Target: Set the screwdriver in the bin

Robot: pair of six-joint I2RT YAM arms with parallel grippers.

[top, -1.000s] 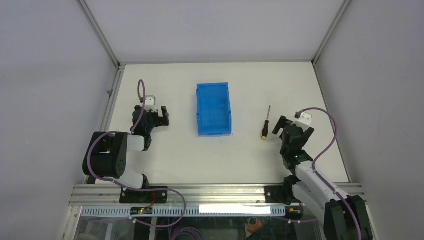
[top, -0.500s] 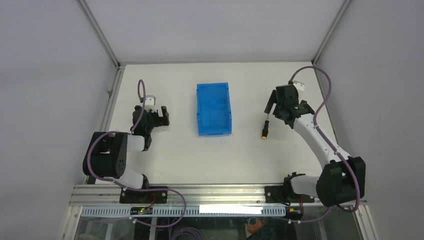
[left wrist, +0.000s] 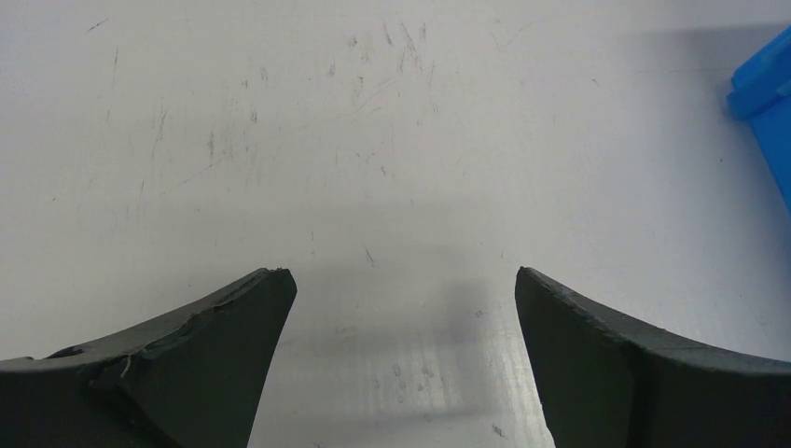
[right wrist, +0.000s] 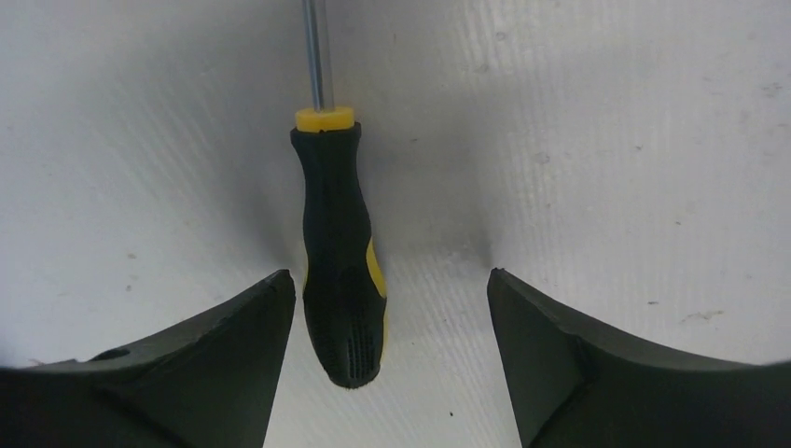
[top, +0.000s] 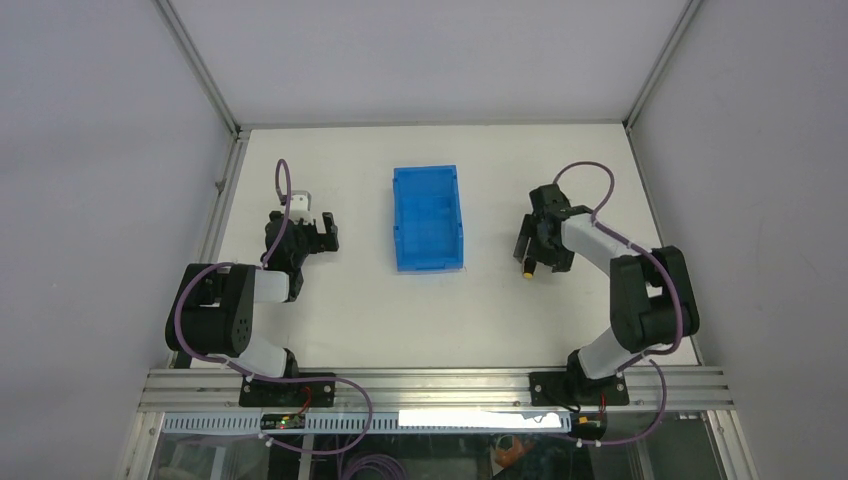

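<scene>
The screwdriver [right wrist: 340, 261] lies flat on the white table, black and yellow handle toward the camera, metal shaft pointing away. My right gripper [right wrist: 387, 278] is open and low over it. The handle lies between the jaws, close to the left finger and not clamped. In the top view the right gripper [top: 535, 245] covers most of the screwdriver; only its yellow end [top: 527, 271] shows. The blue bin [top: 428, 218] stands in the middle of the table, left of the screwdriver, and looks empty. My left gripper [top: 318, 232] is open and empty, left of the bin.
The left wrist view shows the open left gripper [left wrist: 401, 274] over scratched bare table, with a corner of the bin [left wrist: 765, 84] at the right edge. Aluminium frame rails [top: 225, 180] and grey walls bound the table.
The right arm has swung out from near its base, reached past the screwdriver, then come down so its open jaws straddle the handle. The left arm, bin and screwdriver have not moved.
</scene>
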